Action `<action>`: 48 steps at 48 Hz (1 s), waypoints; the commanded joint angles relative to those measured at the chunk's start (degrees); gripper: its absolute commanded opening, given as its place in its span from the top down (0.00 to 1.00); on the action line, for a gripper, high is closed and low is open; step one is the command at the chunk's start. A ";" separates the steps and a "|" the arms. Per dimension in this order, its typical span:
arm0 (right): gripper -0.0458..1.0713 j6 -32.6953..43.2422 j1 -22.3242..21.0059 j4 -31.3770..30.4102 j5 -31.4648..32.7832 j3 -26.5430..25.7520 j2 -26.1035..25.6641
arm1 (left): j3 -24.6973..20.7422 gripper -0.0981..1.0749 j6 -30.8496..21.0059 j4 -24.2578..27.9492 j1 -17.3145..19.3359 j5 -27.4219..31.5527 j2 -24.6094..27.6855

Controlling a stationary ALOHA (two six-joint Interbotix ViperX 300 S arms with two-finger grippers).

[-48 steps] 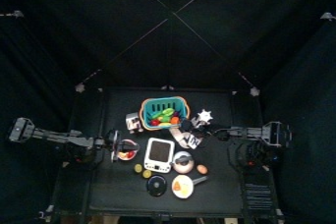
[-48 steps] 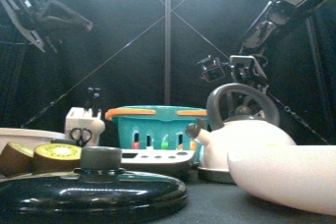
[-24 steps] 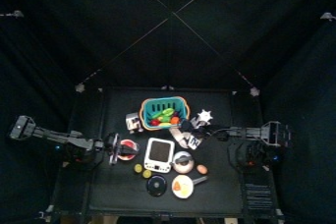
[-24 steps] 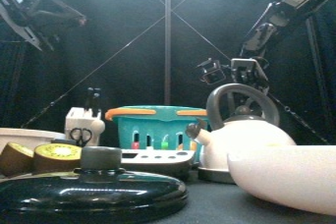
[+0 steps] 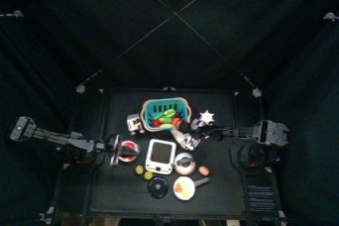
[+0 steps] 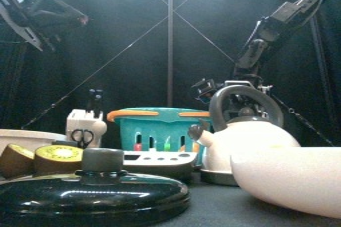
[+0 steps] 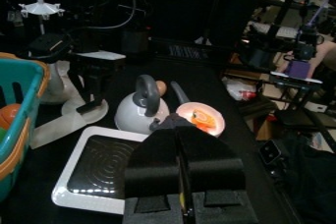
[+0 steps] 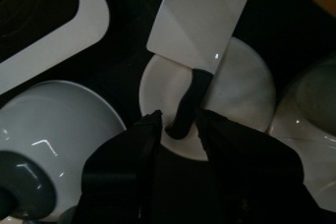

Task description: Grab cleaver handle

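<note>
In the right wrist view the cleaver lies with its broad pale blade [image 8: 199, 17] away from me and its short black handle [image 8: 197, 88] across a white round dish [image 8: 252, 88]. My right gripper [image 8: 184, 122] is open, one jaw on each side of the handle's end, close above it. In the top view the right gripper [image 5: 209, 135] is at the table's right middle. In the front view it hangs low behind the kettle [image 6: 246, 136], and the cleaver is hidden. My left gripper [image 7: 182, 135] is shut and empty, held high over the bowl at the left [image 5: 114, 149].
A teal basket [image 5: 165, 113] stands at the back middle. The white dark-centred board [image 5: 161, 155], a kettle [image 7: 141, 110] and an orange-lit plate [image 7: 203, 120] crowd the middle. A black lid [image 6: 94, 186] and white bowls [image 8: 53, 120] lie nearby.
My right gripper has come down and a little inward, dropping behind the kettle's handle in the front view. The left arm has not moved.
</note>
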 commanded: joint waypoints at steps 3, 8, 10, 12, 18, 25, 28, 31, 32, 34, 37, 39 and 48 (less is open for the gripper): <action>0.31 -0.09 -0.35 0.18 -0.18 -1.76 0.44 | -0.88 0.78 0.09 0.18 -0.09 -0.53 0.09; 0.35 -0.09 -0.35 -0.09 0.00 -1.85 0.97 | -0.88 0.78 0.18 0.18 -0.09 -0.62 0.09; 0.37 -0.09 -0.26 -0.09 0.09 -1.76 0.97 | -0.88 0.78 0.18 0.09 -0.09 -0.62 0.09; 0.39 -0.18 -0.35 -0.18 0.09 -1.67 0.97 | -0.88 0.78 0.18 0.18 0.00 -0.53 0.09; 0.42 -0.09 -0.26 -0.18 0.09 -1.49 1.05 | -0.79 0.78 0.18 0.18 0.00 -0.62 0.09; 0.42 -0.18 -0.09 -0.18 0.09 -1.76 0.97 | -0.79 0.78 0.18 0.09 0.00 -0.62 0.09; 0.42 -0.09 0.00 -0.18 0.09 -1.67 0.97 | -0.79 0.78 0.09 0.09 0.00 -0.53 0.09; 0.42 -0.09 0.09 -0.18 0.09 -1.67 1.05 | -0.79 0.78 0.09 0.09 0.09 -0.53 0.09; 0.41 -0.09 0.09 0.00 0.09 -1.58 0.97 | -0.79 0.78 0.09 0.09 0.09 -0.62 0.09; 0.41 -0.09 0.09 0.00 0.09 -1.67 1.05 | -0.79 0.78 0.09 0.09 0.00 -0.53 0.09; 0.39 -0.09 0.26 0.00 -0.18 -1.76 1.05 | -0.79 0.78 0.09 0.09 0.09 -0.62 0.09; 0.36 -0.09 0.35 -0.18 -0.26 -1.85 1.14 | -0.70 0.78 0.09 0.09 0.09 -0.62 0.09; 0.21 -0.09 0.53 -0.18 -0.26 -2.02 1.23 | -0.70 0.78 0.09 0.00 0.26 -0.62 0.09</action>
